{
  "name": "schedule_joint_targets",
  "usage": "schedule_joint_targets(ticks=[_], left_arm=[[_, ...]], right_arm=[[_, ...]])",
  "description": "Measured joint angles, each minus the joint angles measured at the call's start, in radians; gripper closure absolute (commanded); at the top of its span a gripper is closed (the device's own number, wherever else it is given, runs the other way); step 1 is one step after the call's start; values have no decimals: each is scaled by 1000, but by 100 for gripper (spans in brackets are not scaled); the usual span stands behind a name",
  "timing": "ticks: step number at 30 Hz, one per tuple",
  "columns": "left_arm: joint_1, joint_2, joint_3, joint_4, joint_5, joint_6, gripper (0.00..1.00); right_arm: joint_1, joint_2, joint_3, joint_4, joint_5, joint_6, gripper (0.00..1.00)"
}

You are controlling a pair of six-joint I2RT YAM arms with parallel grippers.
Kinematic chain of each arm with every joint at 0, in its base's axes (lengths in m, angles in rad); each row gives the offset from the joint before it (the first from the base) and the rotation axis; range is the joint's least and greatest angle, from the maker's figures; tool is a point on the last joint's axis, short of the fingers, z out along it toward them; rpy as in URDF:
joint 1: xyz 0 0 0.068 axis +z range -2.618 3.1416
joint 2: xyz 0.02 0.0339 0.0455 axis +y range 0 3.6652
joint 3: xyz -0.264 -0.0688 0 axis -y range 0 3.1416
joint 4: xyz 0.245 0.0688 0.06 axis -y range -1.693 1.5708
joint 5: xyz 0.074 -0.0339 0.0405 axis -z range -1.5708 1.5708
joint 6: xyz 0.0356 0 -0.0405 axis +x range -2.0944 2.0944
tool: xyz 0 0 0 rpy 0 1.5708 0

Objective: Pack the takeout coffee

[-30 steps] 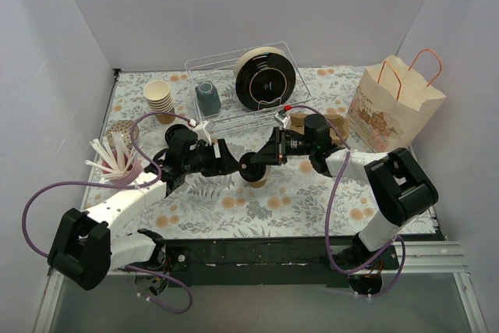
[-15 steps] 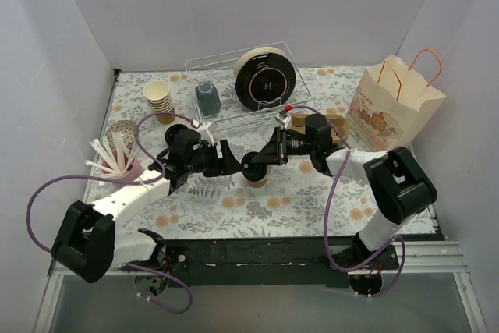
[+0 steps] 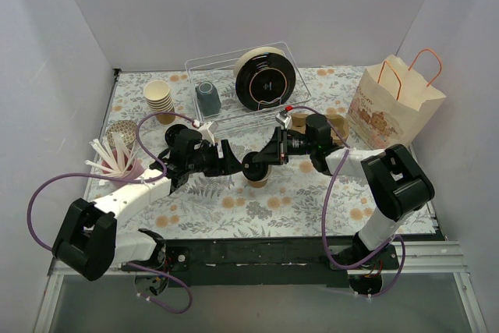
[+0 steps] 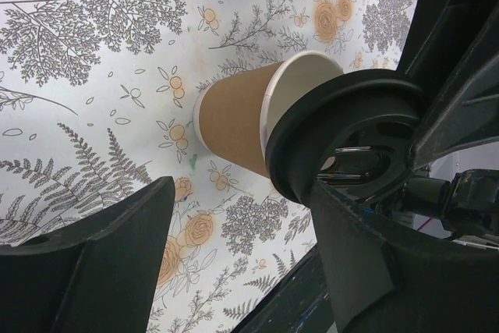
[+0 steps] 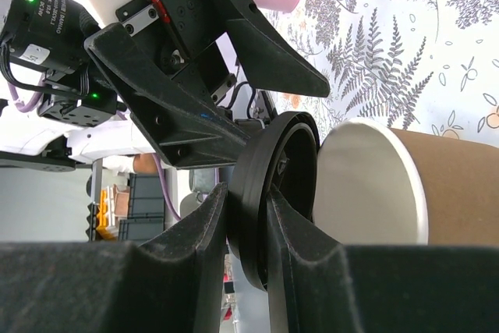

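A tan kraft paper cup (image 3: 258,178) stands mid-table with its white rim open (image 4: 300,87). My right gripper (image 3: 267,157) is shut on the edge of a round black lid (image 5: 269,193). It holds the lid tilted right at the cup's mouth (image 5: 366,185), not seated. My left gripper (image 3: 231,158) is open just left of the cup. Its fingers (image 4: 93,263) are spread wide, with the cup (image 4: 234,118) ahead of them and untouched. The lid (image 4: 343,138) hides part of the rim in the left wrist view.
A paper bag (image 3: 394,103) with handles stands open at the right. At the back are a clear rack (image 3: 226,64) with a black plate (image 3: 265,76), a grey-blue mug (image 3: 207,97) and stacked cream cups (image 3: 160,99). A pink holder of white sticks (image 3: 117,161) is at the left.
My left gripper has edged slightly right toward the cup. The right gripper still holds the lid at the cup's mouth, hardly moved.
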Motion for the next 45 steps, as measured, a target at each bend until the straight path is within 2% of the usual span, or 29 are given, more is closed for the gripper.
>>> schedule_joint_targets(ticks=[9,18,38,45], left_arm=[[-11,19,5,14,0,-2,31],[-14,35,5,17,0,-2,31],[-26,43,50,19,0,2,30],[-26,53,72,19,0,8,30]], right_arm=[[-31,0,0,-42,1,-36,59],[-62,-2,0,-126,5,-99,57],[-151,-53,61,-397,26,-297,54],[-159,-85,111,-536,76,-393,47]])
